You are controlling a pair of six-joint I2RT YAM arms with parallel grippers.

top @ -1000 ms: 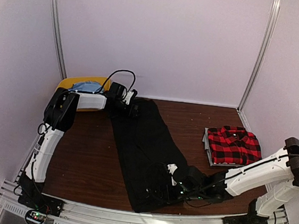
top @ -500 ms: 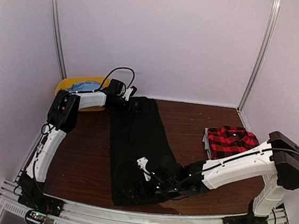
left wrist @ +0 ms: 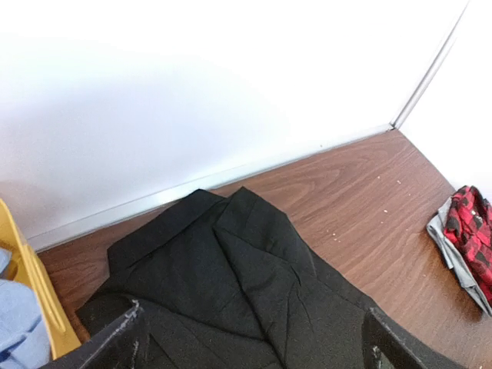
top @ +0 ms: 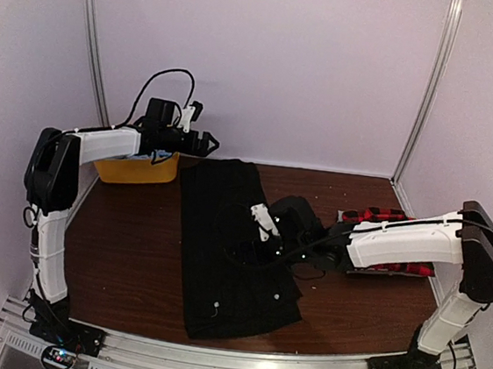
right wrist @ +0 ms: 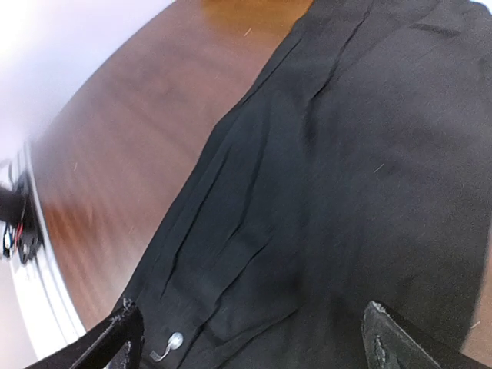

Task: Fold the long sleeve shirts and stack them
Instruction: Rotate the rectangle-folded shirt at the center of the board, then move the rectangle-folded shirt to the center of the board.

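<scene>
The black shirt [top: 231, 245] lies flat as a long strip down the middle of the table, collar end at the back; it also shows in the left wrist view [left wrist: 254, 284] and the right wrist view [right wrist: 346, 154]. My left gripper [top: 205, 142] is open and empty, raised above the shirt's collar end [left wrist: 254, 338]. My right gripper [top: 238, 247] is open and empty, low over the middle of the black shirt [right wrist: 254, 338], a small button [right wrist: 175, 339] near its left finger. The folded red-and-black plaid shirt [top: 382, 219] sits at the right, partly hidden by my right arm, and shows in the left wrist view [left wrist: 470, 238].
A yellow bin [top: 133, 171] with blue cloth [left wrist: 15, 330] stands at the back left, under my left arm. White walls close the back and sides. A metal rail [top: 211, 357] runs along the near edge.
My left gripper has let go of the collar end and risen up and left. My right gripper has moved from the shirt's near hem to its middle. The shirt now lies straighter.
</scene>
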